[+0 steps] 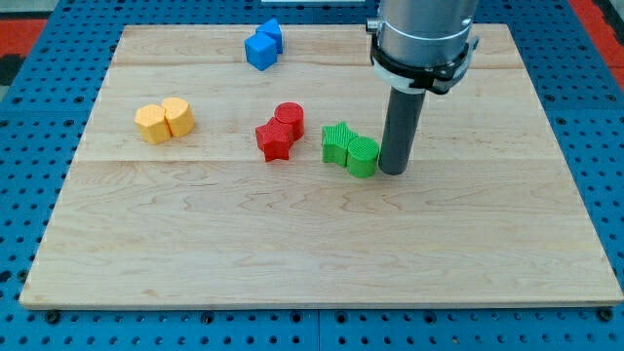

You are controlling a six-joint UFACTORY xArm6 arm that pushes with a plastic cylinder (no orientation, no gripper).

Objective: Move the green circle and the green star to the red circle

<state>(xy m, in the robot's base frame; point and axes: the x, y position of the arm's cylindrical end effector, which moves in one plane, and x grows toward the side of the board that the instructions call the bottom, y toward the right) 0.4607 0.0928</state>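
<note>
The green circle [364, 156] and the green star [337, 142] sit touching each other near the board's middle. The red circle [290, 118] is to their left, with a red star [275, 140] touching it on its lower left. My tip [392, 172] is down on the board right next to the green circle's right side, touching it or nearly so. A small gap separates the green star from the red blocks.
Two blue blocks [263, 44] sit together near the view's top. Two yellow blocks [164, 120] sit together at the left. The wooden board [312, 253] lies on a blue pegboard surface.
</note>
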